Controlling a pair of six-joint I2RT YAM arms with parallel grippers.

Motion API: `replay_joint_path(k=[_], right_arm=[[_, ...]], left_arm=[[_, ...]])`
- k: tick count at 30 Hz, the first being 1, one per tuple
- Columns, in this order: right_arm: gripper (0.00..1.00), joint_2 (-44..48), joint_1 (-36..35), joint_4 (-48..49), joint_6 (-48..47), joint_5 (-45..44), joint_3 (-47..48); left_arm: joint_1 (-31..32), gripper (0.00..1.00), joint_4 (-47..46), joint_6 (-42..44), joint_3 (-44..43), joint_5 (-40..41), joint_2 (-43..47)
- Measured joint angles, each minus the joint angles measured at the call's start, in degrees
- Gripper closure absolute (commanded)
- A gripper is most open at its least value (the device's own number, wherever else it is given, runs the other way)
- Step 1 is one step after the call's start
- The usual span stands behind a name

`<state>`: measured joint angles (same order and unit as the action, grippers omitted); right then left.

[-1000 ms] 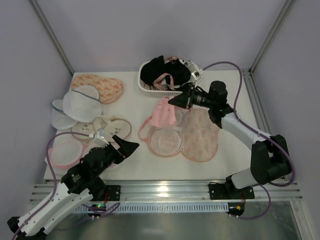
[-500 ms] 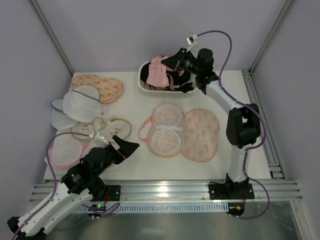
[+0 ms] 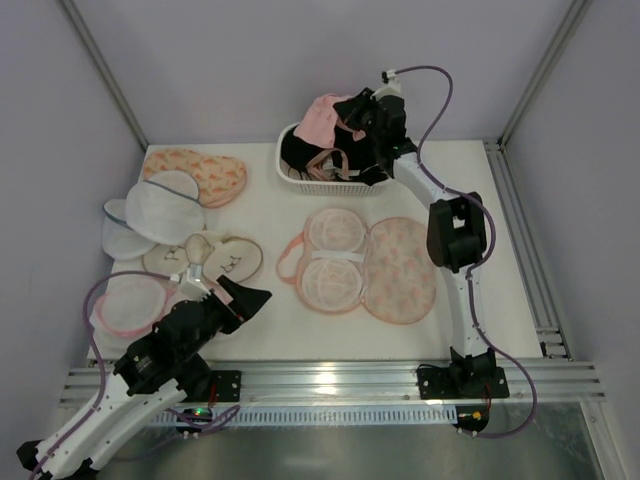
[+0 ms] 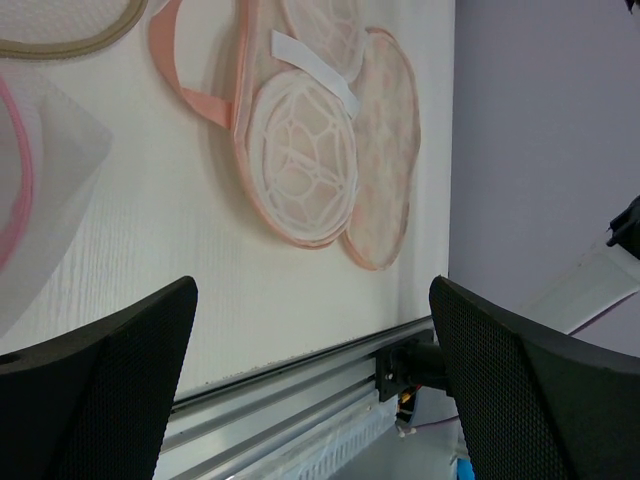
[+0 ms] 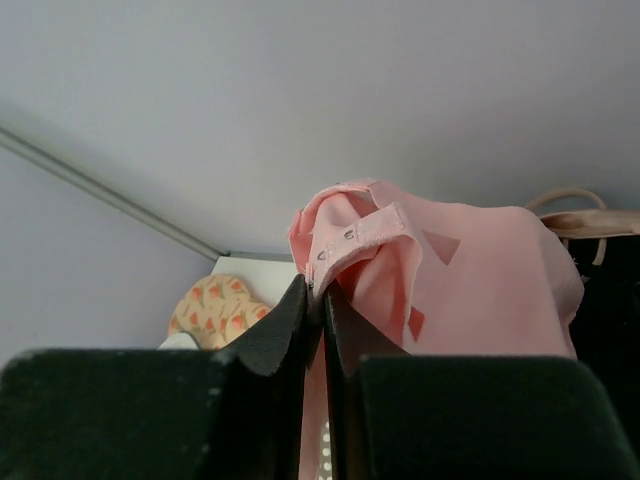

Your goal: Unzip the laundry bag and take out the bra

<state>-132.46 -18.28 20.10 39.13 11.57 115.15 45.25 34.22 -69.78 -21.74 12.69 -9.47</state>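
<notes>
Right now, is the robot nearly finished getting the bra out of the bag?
Nearly. The laundry bag lies unzipped and opened flat. The right gripper is pinching the bra, already out, up over the white basket. Probably only dropping it in is left. The left gripper is open.

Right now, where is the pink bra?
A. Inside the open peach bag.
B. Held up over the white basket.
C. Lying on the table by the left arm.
B: the right gripper is shut on the bra, holding it above the basket.
</notes>
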Motion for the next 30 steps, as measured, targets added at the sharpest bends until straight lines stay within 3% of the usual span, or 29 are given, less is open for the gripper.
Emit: replay_joint_path(k=[5, 11, 13, 16, 24, 30], right_arm=[[0.89, -6.08, 0.02, -5.75, -1.05, -1.36, 8.39], [0.6, -6.75, -0.22, -9.7, -3.58, 0.63, 6.08], [0.45, -6.32, -0.26, -10.12, -4.57, 1.99, 3.87], [0.38, -4.74, -0.31, -10.4, -5.99, 4.79, -1.36], [0.36, 4.52, -0.35, -11.47, -8.39, 11.15, -10.19], [0.36, 19.06, -1.03, -22.56, -14.19, 4.66, -9.62]], left_arm=[[0.0, 0.0, 1.03, -0.26, -0.13, 0.66, 0.17], [0.0, 0.0, 0.94, -0.26, -0.11, 0.81, -0.94], [0.0, 0.01, 0.83, -0.28, -0.11, 0.79, -1.57], [0.0, 0.0, 0.74, -0.28, -0.11, 0.79, -1.77], [0.0, 0.01, 0.81, -0.28, -0.11, 0.79, -0.52], [0.0, 0.01, 1.11, -0.28, -0.11, 0.85, 1.95]])
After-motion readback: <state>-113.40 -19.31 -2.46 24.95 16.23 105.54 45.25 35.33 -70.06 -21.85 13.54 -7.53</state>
